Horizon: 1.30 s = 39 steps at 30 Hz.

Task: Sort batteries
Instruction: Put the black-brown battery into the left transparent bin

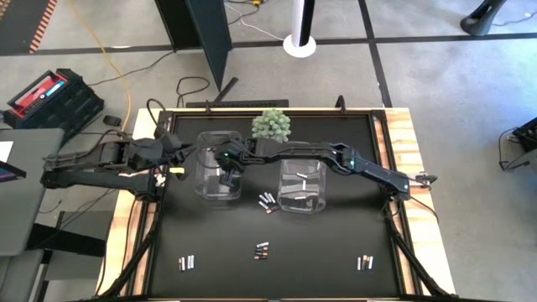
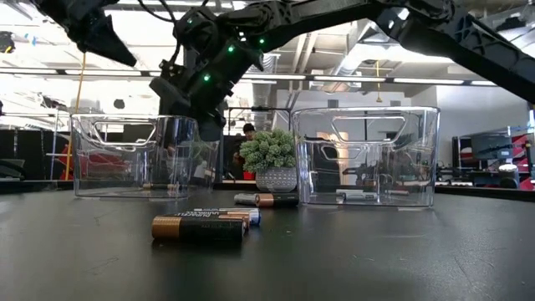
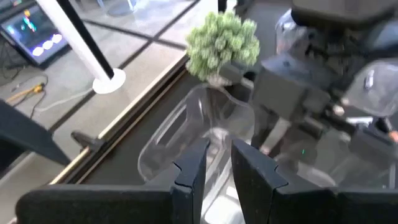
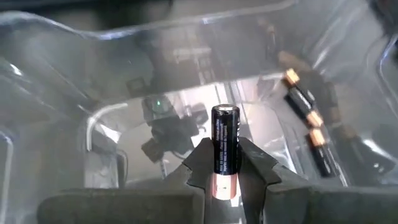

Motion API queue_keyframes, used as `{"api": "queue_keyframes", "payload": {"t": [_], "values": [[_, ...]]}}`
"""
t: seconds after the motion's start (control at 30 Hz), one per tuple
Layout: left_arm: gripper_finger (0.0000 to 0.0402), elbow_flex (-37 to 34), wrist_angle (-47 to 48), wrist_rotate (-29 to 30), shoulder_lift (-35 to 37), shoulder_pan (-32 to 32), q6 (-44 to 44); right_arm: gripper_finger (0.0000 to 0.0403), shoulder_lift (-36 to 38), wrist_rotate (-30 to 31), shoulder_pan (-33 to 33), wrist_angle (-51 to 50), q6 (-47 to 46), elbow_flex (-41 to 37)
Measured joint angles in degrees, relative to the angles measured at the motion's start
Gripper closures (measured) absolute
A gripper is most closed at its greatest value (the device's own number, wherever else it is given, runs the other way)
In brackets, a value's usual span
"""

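My right gripper (image 1: 226, 172) reaches across the table and hangs over the left clear bin (image 1: 216, 164), shut on a dark battery (image 4: 224, 140) with a copper end. Other dark batteries (image 4: 306, 107) lie on that bin's floor. The right clear bin (image 1: 302, 184) stands beside it. More batteries lie on the black mat in small groups (image 1: 267, 201) (image 1: 261, 250) (image 1: 186, 262) (image 1: 364, 262). My left gripper (image 3: 214, 165) waits by the left bin's left side, narrowly open with nothing between its fingers. My right gripper pinches the battery between its two fingers at the copper end (image 4: 224, 182). The fingers slant down from the table's right side, and the battery runs along them, its dark end sticking out past the fingertips. The battery hangs clear above the bin's floor.
A green spiky ball plant (image 1: 271, 124) in a small pot stands at the far edge between the bins. A small group of batteries (image 2: 201, 227) lies close to the low camera. Wooden rails (image 1: 401, 134) border the mat.
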State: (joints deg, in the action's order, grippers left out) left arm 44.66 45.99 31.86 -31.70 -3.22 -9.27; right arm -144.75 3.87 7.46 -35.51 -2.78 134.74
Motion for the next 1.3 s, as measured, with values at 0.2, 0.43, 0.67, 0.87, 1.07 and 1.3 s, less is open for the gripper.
{"api": "queue_keyframes", "payload": {"t": [0.2, 0.43, 0.67, 0.87, 1.07, 1.3], "values": [[0.0329, 0.0, 0.5, 0.0, 0.0, 0.0, -0.4, 0.0315, 0.0, 0.4, 0.8, -3.8, -0.4, 0.0], [0.0329, 0.0, 0.4, 0.0, 0.0, 0.0, -0.3, 0.0311, 0.0, 0.3, 0.9, -4.1, -0.4, 0.0], [0.0329, 0.0, 0.4, 0.0, 0.0, 0.0, -0.2, 0.031, 0.0, 0.3, 1.3, -5.3, 0.7, 0.0], [0.0329, 0.0, 0.4, 0.0, 0.0, 0.0, -0.2, 0.031, 0.0, 0.2, 1.7, -6.6, 1.3, -0.1], [0.0329, 0.0, 0.4, 0.0, 0.0, 0.0, 0.9, 0.031, 0.0, 0.1, 1.7, -6.8, 1.3, -0.1], [0.0329, 0.0, 0.4, 0.0, 0.0, 0.0, 1.0, 0.031, 0.0, 0.1, 1.7, -7.4, 1.3, -0.1]]}}
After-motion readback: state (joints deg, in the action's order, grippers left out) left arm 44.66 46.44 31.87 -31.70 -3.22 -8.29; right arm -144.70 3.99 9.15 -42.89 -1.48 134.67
